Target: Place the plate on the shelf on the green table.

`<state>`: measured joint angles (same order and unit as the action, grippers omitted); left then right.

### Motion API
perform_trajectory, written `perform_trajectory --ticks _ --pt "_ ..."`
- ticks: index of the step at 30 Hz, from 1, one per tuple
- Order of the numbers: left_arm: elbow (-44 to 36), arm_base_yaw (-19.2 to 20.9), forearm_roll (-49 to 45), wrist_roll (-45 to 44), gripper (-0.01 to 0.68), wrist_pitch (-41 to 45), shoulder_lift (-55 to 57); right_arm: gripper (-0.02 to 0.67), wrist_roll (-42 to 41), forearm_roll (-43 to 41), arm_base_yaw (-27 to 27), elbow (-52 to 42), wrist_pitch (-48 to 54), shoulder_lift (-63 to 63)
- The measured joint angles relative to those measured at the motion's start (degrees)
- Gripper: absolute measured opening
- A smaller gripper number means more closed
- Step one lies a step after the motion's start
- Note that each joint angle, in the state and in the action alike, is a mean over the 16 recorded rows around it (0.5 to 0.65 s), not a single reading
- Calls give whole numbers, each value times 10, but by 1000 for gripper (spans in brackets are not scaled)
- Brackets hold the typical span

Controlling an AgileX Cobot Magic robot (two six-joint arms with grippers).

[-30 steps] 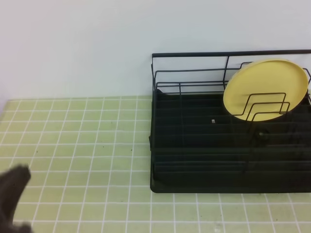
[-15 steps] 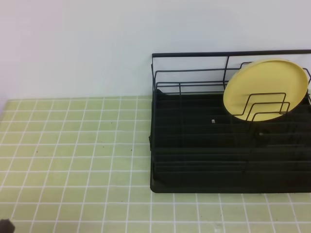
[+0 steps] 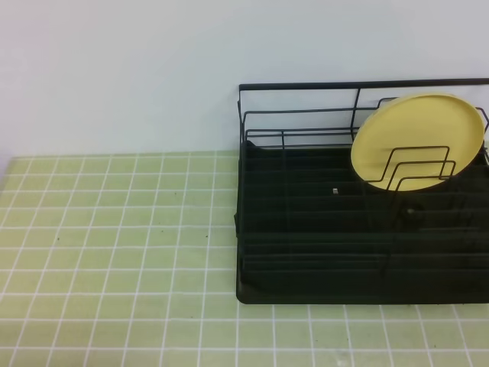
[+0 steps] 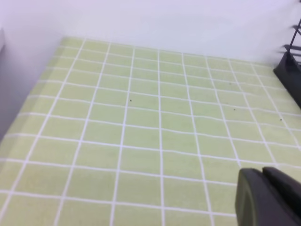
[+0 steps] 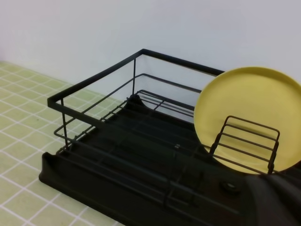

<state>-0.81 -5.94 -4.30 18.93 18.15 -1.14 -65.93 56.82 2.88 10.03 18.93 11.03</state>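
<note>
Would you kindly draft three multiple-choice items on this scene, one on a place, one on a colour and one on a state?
1. Where is the plate?
A. In the rack's right rear part
B. Flat on the tiles left of the rack
C. Held above the rack

2. What colour is the table?
A. White
B. Light green
C. Dark brown

3. How does the plate stand?
A. Face down on the tray
B. Flat on the top rail
C. On edge, tilted, behind bent-wire dividers

Answers:
1. A, since the high view shows the plate in the rack's right rear part.
2. B, since both that view and the left wrist view show pale green tiles with white grout.
3. C, since the right wrist view shows its round face nearly upright with a bent-wire divider in front of it.
</note>
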Motion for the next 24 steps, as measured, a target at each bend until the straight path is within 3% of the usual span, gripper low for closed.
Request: perform_trajectory --ticks 24 --pt "-1 3 -6 -39 -1 -3 0 -2 0 0 0 0 0 0"
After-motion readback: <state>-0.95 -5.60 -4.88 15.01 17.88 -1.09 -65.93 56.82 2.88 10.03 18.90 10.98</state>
